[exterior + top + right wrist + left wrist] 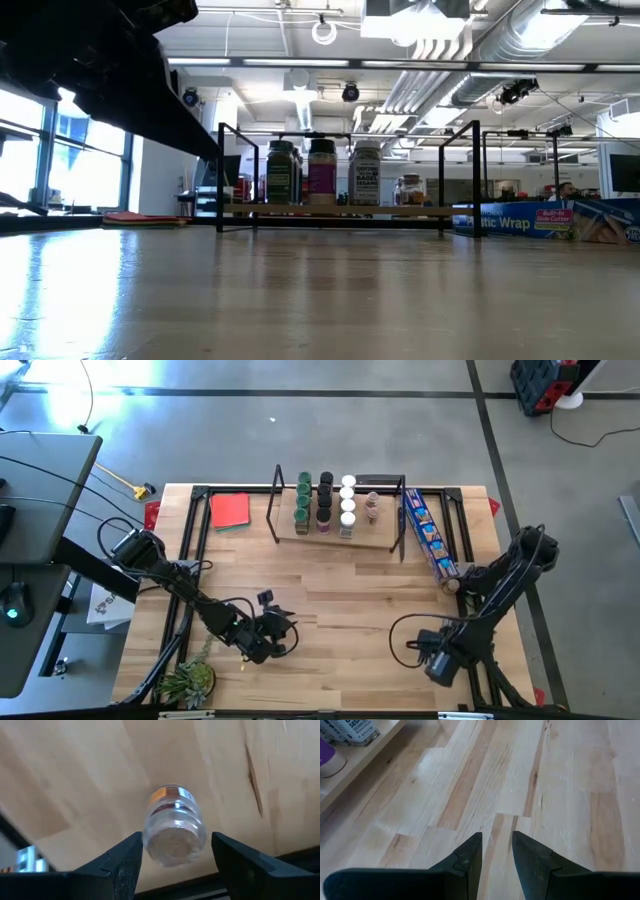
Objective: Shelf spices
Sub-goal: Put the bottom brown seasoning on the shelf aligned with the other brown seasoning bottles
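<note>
Right claw hangs over a clear-lidded jar near the worktop's front right, its fingers spread to either side of the glass without touching it. The jar stands alone on the bare boards, well apart from the shelf, and the straddling pose suggests a pinch is about to be made so the jar can be carried back to join the others.

On the shelf at the rear of the worktop, most spices already stand in tidy rows by lid colour: green, black, white, then a tan one at the right end, where room appears to remain for more.

Left claw waits low over the front left boards, fingers slightly parted and holding nothing. Its position looks like a parked one, keeping clear of the right arm's path.

A blue packet lies just beside the shelf's right frame, a red square sits to the shelf's left, and a small plant occupies the front left corner. None of them belongs on the rack.
</note>
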Robot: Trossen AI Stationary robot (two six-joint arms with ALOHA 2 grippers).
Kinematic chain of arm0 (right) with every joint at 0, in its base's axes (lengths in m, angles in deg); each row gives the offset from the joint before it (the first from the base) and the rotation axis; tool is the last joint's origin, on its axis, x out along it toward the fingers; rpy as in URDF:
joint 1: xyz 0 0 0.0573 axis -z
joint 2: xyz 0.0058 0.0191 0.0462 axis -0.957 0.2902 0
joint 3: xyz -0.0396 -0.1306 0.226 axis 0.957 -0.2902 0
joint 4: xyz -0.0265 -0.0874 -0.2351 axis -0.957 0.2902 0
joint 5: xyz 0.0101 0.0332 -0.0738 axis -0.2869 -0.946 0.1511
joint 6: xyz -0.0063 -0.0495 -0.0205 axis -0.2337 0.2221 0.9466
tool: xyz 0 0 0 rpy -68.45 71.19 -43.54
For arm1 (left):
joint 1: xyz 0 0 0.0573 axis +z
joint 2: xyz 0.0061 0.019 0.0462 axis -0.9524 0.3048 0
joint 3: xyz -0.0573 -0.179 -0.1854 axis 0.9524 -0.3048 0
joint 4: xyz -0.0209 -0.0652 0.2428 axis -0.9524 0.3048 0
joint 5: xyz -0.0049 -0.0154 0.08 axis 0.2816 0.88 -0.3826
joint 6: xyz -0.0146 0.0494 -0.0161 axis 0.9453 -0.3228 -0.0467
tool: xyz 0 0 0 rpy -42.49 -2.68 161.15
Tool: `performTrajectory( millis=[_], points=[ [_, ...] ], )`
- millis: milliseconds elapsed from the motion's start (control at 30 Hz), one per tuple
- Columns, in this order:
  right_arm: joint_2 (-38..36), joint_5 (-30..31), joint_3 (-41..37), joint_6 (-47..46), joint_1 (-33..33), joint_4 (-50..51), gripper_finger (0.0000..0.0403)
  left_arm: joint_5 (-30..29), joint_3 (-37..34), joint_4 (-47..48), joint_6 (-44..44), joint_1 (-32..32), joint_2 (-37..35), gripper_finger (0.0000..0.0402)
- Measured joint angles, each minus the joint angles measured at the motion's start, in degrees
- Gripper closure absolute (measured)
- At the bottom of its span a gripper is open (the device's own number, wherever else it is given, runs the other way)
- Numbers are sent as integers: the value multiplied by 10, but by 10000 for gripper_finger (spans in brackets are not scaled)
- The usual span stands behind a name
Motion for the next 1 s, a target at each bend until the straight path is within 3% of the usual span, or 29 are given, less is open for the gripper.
performTrajectory(
  millis=[100, 233, 400, 667, 833, 1000],
  points=[
    [1, 8, -11, 0, 1, -27, 187, 0, 0, -2, 0, 0, 0, 298],
    [1, 48, -12, 3, 9, -54, 241, 3, 0, -4, 0, 0, 0, 298],
    [2, 75, 9, 57, 73, -53, 243, 3, 0, -4, 0, 0, 0, 298],
    [1, 185, 196, 346, 320, 114, 243, 4, 0, -4, 0, 0, 0, 298],
    [15, 193, 264, 535, 496, 126, 243, 4, 0, -4, 0, 0, 0, 298],
    [57, 179, 278, 666, 623, 115, 243, 4, 0, -4, 0, 0, 0, 298]
  ],
)
